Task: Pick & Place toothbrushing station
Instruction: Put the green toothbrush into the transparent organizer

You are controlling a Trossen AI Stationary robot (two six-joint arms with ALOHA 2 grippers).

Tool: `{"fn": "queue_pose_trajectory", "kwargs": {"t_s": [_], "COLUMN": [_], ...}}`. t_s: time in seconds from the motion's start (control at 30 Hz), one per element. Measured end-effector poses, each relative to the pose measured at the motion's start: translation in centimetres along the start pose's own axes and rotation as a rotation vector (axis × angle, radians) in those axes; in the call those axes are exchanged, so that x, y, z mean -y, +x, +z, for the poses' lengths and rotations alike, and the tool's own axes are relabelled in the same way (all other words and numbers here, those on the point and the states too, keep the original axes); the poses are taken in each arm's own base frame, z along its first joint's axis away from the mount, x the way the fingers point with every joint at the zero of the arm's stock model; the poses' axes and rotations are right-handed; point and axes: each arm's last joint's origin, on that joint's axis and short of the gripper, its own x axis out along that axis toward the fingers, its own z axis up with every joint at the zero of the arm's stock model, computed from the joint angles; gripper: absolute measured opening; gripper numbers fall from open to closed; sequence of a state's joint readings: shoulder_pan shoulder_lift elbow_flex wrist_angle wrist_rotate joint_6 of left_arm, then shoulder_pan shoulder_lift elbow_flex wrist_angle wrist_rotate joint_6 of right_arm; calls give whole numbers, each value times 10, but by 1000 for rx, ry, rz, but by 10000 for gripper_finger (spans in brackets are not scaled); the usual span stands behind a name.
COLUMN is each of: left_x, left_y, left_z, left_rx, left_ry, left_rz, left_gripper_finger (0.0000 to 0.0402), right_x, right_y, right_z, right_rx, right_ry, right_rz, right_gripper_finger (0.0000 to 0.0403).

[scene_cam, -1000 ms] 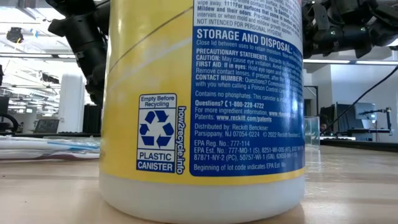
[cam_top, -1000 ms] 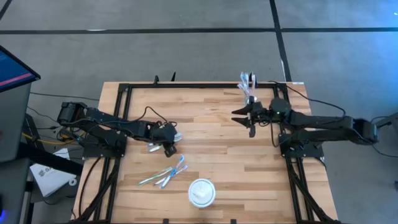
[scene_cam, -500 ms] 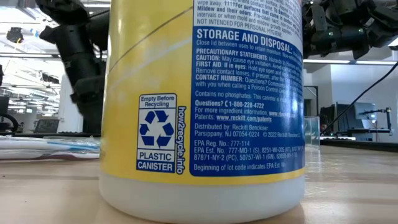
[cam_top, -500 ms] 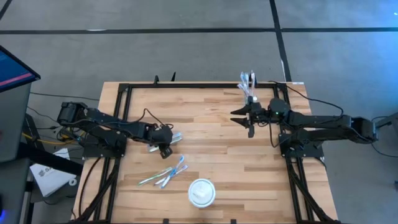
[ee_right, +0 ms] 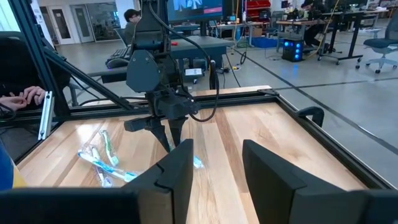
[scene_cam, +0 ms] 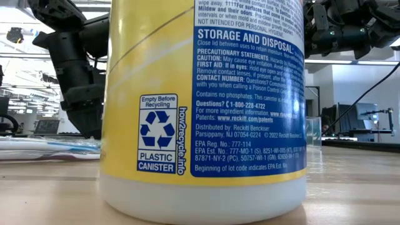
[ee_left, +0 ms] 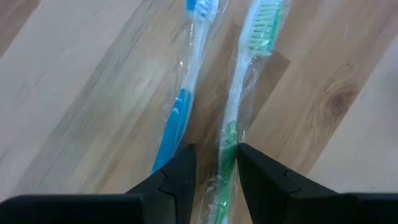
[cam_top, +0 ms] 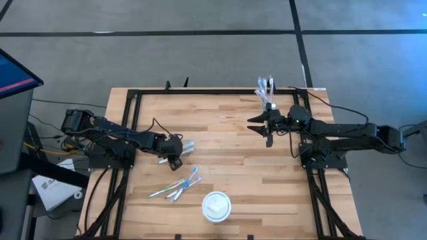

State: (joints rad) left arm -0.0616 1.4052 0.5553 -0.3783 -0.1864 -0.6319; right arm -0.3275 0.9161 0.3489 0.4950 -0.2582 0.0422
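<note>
Two wrapped toothbrushes, a blue one (ee_left: 177,112) and a green one (ee_left: 235,106), lie side by side on the wooden table (cam_top: 227,160). My left gripper (ee_left: 217,163) points steeply down over them and is open, with one finger on each side of the green handle. In the high view it is left of centre (cam_top: 177,155). Several more toothbrushes (cam_top: 177,187) lie nearer the front edge. A clear tumbler (cam_top: 266,91) stands at the far edge. My right gripper (cam_top: 257,125) hovers level near it, open and holding nothing. My left gripper comes from above with its fingers (ee_left: 180,177) lying along the green toothbrush's handle (ee_left: 227,140), one on each side. Whether they touch the handle or its clear wrapper, I cannot tell. The toothbrush lies flat on the table.
A big yellow and blue canister (scene_cam: 203,106) stands close in front of the low camera and hides most of the table; from above it shows as a round white disc (cam_top: 217,205). A black frame (cam_top: 133,93) runs round the table. People sit in the room beyond.
My left gripper has sunk toward the two toothbrushes and shifted a little toward the table's left edge, its fingers keeping the same gap. The toothbrushes have stayed where they were.
</note>
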Motion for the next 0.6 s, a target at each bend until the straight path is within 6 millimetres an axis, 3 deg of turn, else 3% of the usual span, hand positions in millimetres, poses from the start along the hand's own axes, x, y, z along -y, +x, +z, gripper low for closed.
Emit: {"fn": "queue_pose_trajectory", "kwargs": {"t_s": [0.2,0.47,0.6], "left_x": [0,0,3], "left_y": [0,0,1], "left_z": [0,0,2], "left_rx": [-1,5,14], "left_ry": [-8,-11,-17], "left_rz": [1,-2,-50], "left_gripper_finger": [99,14,19], "right_x": [0,0,0], "right_y": [0,0,0], "right_z": [0,0,0], "right_rx": [0,0,-1], "right_ry": [0,0,0], "right_rz": [1,1,1], "right_gripper_finger": [129,127,127]}}
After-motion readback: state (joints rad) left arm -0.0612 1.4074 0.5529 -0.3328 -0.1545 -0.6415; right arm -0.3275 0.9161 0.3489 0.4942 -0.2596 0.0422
